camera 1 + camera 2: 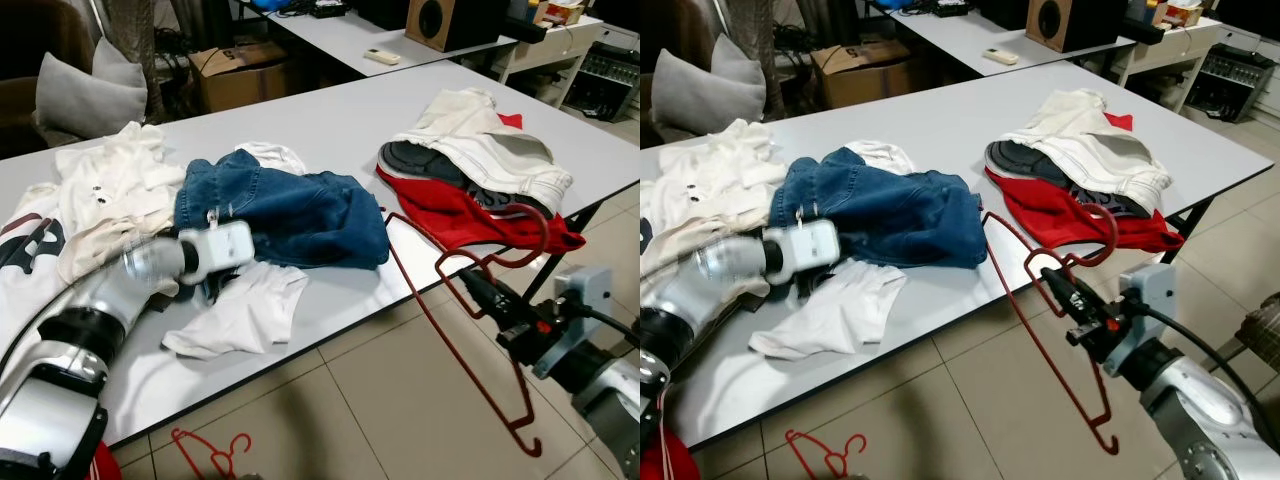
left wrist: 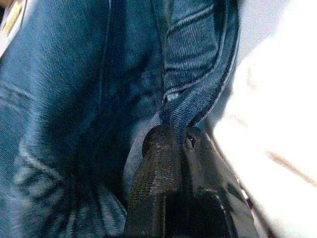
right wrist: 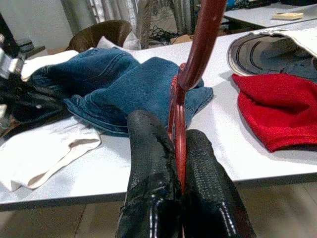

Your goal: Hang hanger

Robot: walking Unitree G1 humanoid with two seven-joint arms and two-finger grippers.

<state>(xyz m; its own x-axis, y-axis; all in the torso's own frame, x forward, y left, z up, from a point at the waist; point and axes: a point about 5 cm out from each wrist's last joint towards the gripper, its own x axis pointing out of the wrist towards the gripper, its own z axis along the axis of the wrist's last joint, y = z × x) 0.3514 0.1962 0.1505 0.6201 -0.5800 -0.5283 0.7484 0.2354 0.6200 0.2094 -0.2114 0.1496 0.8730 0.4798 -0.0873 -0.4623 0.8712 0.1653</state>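
Jeans (image 1: 290,215) on table (image 1: 330,120), left of clothes pile (image 1: 470,160)

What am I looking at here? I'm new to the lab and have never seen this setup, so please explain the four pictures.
A humanoid robot stands at a grey table. The two wide pictures come from a stereo camera on its head, looking down. The two close-ups come from cameras on its wrists, looking along each gripper's black fingers.

On the table lie blue jeans, white clothes, and a pile with a red garment under a cream one. A second red hanger lies on the floor.

The left gripper is shut on the jeans' edge. The right gripper is shut on a red wire hanger, holding it off the table's near edge.
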